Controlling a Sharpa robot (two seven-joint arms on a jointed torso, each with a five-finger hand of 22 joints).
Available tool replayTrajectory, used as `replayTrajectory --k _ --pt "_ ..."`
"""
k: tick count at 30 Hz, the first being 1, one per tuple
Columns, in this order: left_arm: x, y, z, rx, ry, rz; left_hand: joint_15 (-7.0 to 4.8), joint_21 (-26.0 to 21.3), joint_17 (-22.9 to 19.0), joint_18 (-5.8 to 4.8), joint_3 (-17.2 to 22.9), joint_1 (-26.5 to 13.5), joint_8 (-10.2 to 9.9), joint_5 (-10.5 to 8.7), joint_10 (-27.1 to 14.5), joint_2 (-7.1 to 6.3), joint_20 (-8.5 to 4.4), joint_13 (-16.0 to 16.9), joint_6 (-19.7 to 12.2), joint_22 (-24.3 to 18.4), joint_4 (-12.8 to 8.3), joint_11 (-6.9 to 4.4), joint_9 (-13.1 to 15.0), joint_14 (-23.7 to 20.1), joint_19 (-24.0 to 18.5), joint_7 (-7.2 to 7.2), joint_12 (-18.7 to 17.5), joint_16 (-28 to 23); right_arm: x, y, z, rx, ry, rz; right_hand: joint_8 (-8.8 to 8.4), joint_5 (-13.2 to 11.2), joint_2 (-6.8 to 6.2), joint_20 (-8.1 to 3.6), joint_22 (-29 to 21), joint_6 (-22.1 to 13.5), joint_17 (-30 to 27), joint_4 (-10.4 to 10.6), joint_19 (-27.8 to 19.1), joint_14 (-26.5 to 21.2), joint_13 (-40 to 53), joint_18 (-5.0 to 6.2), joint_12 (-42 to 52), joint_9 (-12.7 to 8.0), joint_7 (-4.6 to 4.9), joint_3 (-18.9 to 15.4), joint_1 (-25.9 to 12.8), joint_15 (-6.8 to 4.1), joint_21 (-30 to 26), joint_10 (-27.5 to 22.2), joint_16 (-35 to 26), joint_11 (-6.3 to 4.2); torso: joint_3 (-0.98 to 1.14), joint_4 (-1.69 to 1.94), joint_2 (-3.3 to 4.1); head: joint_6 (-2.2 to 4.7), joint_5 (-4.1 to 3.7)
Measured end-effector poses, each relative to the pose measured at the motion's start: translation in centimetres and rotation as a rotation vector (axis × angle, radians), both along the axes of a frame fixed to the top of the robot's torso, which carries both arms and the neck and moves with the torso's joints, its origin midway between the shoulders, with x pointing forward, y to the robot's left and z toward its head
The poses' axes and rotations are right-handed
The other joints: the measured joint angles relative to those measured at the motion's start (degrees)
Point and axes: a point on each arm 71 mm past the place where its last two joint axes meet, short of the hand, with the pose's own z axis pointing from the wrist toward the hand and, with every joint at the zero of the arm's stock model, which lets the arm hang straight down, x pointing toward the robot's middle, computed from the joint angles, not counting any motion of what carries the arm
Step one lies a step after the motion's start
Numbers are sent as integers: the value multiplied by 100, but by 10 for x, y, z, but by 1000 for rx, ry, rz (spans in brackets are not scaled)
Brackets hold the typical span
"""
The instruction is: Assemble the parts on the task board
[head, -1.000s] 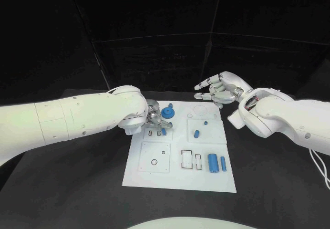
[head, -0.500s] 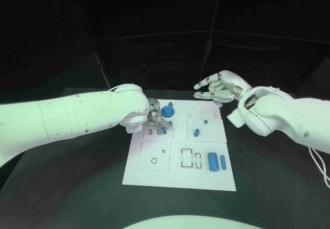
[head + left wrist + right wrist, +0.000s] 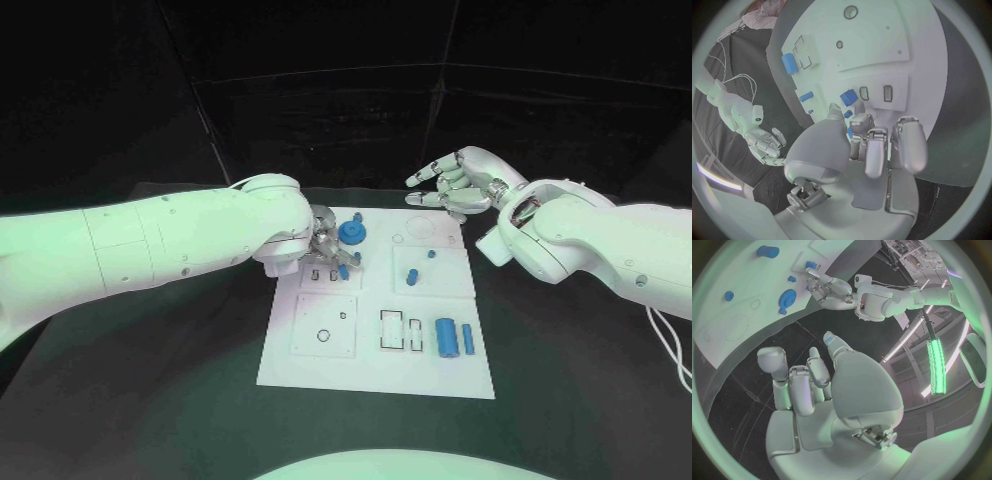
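Note:
The white task board (image 3: 372, 372) lies mid-table. My left hand (image 3: 319, 249) hovers over its far left corner and holds nothing; a small blue block (image 3: 848, 96) lies on the board, right beside two narrow upright slots (image 3: 887, 93). A blue gear (image 3: 353, 237) stands just past the fingers. Two small blue pieces (image 3: 411, 277) lie in the board's middle right panel, and two blue cylinders (image 3: 446, 338) lie near its right edge. My right hand (image 3: 463, 186) is raised beyond the board's far edge, fingers apart, holding nothing.
Outlined rectangular recesses (image 3: 391, 333) and a square panel with small holes (image 3: 326, 325) sit on the board's near half. Black table (image 3: 159, 380) surrounds the board. My left forearm (image 3: 159, 240) reaches in over the table's left side.
The left hand's fingers have stayed still at the slots. The right hand has stayed raised in the same place.

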Motion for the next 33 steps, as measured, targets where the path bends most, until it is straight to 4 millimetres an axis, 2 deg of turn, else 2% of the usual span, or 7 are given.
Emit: replayTrajectory --k 18,24,33 --pt "-2 -4 -1 10 19 -22 -15 23 0 1 43 82 24 0 20 -11 -3 23 0 43 -42 -20 35 15 3 0 21 0 0 3 0 -3 2 6 0 0 0 0 0 21 0 0 0 0 12 0 0 0 -21 0 0 0 0 0 0 0 1 -2 1 -18 -9" --pt "-2 -5 -2 11 22 -26 -15 23 0 1 98 185 46 0 20 36 -16 29 1 62 -98 -20 64 15 16 0 44 0 1 3 -1 -4 2 5 0 0 0 0 1 21 -1 0 0 0 12 0 0 0 -21 0 0 0 0 0 0 0 1 -2 1 -21 -9" --pt "-2 -5 -2 9 24 -24 -15 45 0 1 339 520 68 0 20 206 -16 29 -40 92 -289 -20 121 15 16 0 43 0 2 2 -1 -5 2 3 24 0 0 0 1 21 -1 0 0 0 12 0 0 0 -21 0 0 0 0 0 0 0 1 -2 1 -20 -10"
